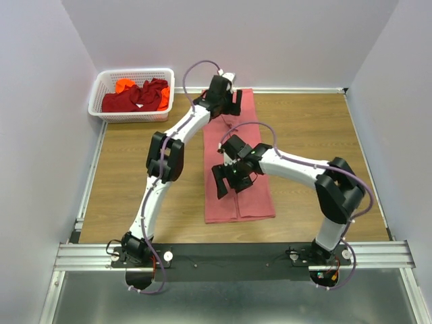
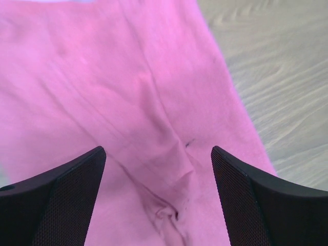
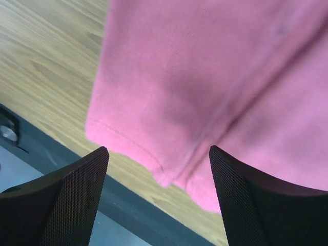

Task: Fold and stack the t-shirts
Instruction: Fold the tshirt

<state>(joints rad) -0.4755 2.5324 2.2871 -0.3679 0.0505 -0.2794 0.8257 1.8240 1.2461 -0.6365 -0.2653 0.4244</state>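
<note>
Down the middle of the table, the salmon-pink t-shirt lies folded into a long strip. Both pairs of jaws hang wide and empty just above it. A pinch catching only the top layer would likely drag the lengthwise fold open.

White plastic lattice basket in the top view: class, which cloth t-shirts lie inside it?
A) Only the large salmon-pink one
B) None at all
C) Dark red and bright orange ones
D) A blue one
C: the white plastic lattice basket holds the dark red t-shirt and bright orange t-shirt; the salmon-pink t-shirt lies on the wooden table.
</note>
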